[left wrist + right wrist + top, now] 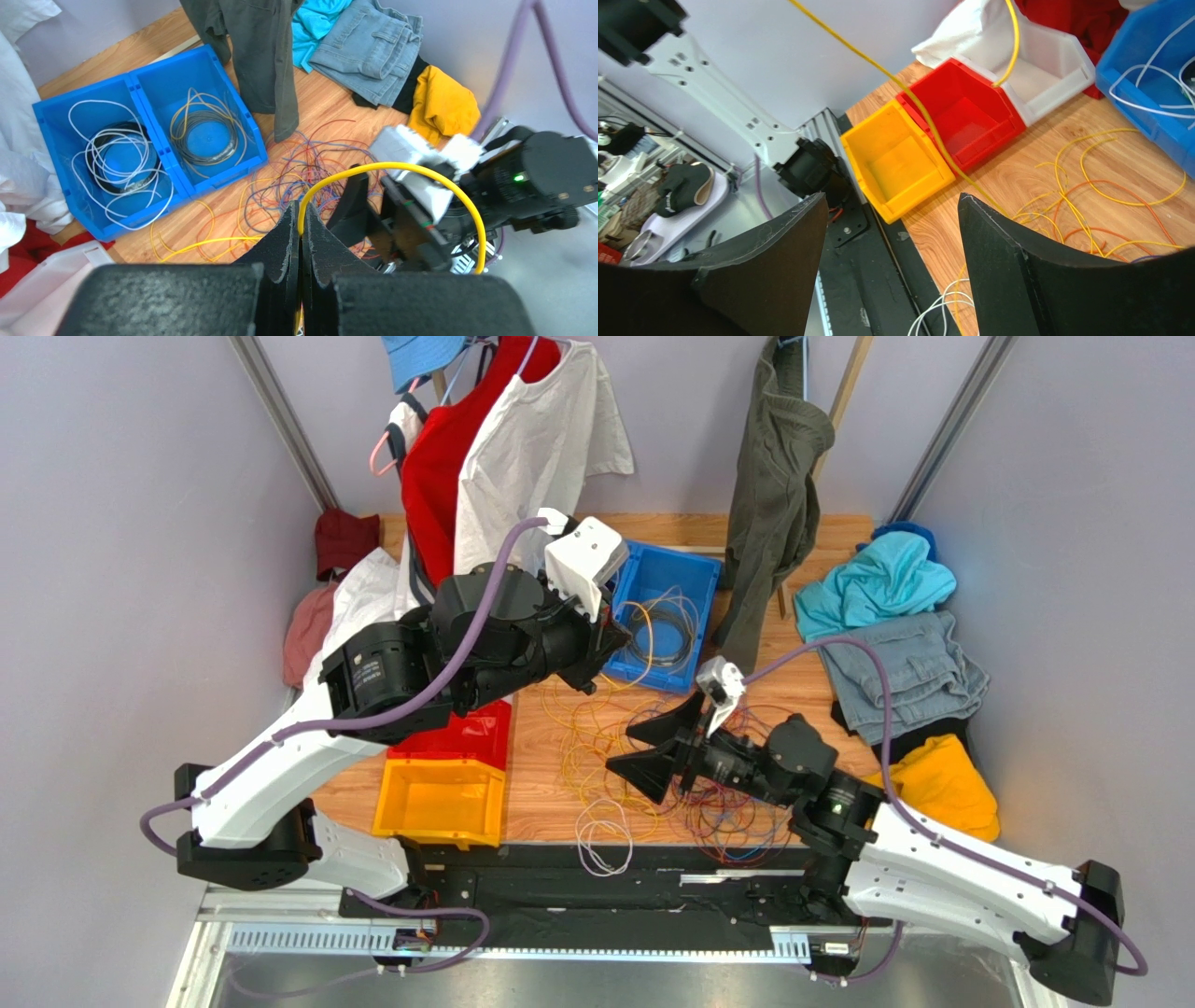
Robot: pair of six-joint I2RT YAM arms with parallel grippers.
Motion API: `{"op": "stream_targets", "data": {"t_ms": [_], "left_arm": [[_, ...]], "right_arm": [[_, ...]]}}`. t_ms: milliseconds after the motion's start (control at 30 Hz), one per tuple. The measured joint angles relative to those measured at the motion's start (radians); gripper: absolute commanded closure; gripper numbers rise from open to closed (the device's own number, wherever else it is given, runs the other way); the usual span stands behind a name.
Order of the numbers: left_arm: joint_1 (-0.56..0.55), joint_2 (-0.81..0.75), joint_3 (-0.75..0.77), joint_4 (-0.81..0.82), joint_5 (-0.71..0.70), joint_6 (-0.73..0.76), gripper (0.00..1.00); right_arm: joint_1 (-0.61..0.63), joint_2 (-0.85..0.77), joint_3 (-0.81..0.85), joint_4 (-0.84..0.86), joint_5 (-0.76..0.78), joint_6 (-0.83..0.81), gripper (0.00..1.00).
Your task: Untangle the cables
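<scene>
Cable (421, 170), thin and yellow, arcs from clamped left pincer (300, 218).

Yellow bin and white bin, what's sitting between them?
The red bin sits there, side by side with the yellow bin and the white bin. The right wrist view shows it best.

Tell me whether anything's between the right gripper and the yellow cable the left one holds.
Nothing visible does. The left gripper pinches the yellow cable, which runs bare through the air just beyond the fingertips of the open right gripper.
</scene>
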Motion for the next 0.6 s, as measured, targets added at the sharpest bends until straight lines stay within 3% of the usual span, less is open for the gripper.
{"op": "stream_targets", "data": {"t_ms": [367, 467, 500, 567, 600], "left_arm": [[0.000, -0.003, -0.015, 0.013, 0.027, -0.002, 1.00], [0.000, -0.012, -0.032, 0.018, 0.029, -0.003, 1.00], [0.000, -0.017, -0.040, 0.020, 0.029, -0.004, 1.00], [0.000, -0.029, -0.057, 0.022, 0.029, -0.004, 1.00], [0.000, -0.041, -0.075, 0.027, 0.029, -0.004, 1.00]], "right_arm": [[0.000, 0.230, -0.004, 0.167, 0.088, 0.000, 0.31], [0.000, 0.293, 0.001, 0.213, 0.110, 0.000, 0.47], [0.000, 0.318, 0.006, 0.232, 0.112, 0.003, 0.61], [0.002, 0.356, 0.017, 0.256, 0.116, 0.006, 0.77], [0.003, 0.362, 0.020, 0.262, 0.116, 0.007, 0.93]]}}
